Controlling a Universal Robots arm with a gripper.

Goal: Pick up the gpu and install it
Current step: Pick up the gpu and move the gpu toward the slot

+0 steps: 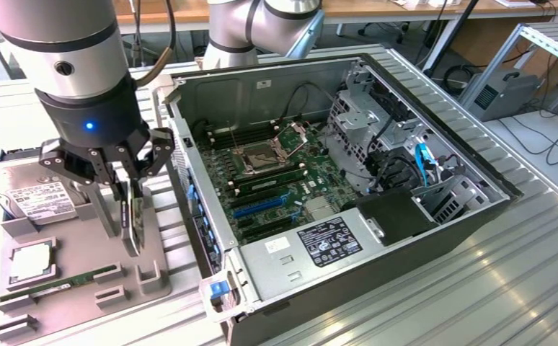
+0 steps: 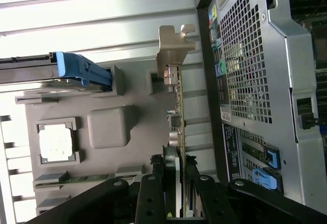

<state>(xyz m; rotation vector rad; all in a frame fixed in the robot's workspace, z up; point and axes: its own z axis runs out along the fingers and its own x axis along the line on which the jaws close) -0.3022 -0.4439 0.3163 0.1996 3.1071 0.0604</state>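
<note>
The gripper (image 1: 128, 186) has its black fingers clamped on the gpu (image 1: 135, 227), a thin dark card with a silver bracket (image 2: 173, 45) (hooked at its tip), held on edge over the matte grey tray (image 1: 72, 241). In the exterior view a labelled hard drive (image 1: 34, 194) lies at ten o'clock of the card and a green memory stick (image 1: 63, 283) at seven. The open case (image 1: 197, 209) rises close at three, leaving a narrow gap.
</note>
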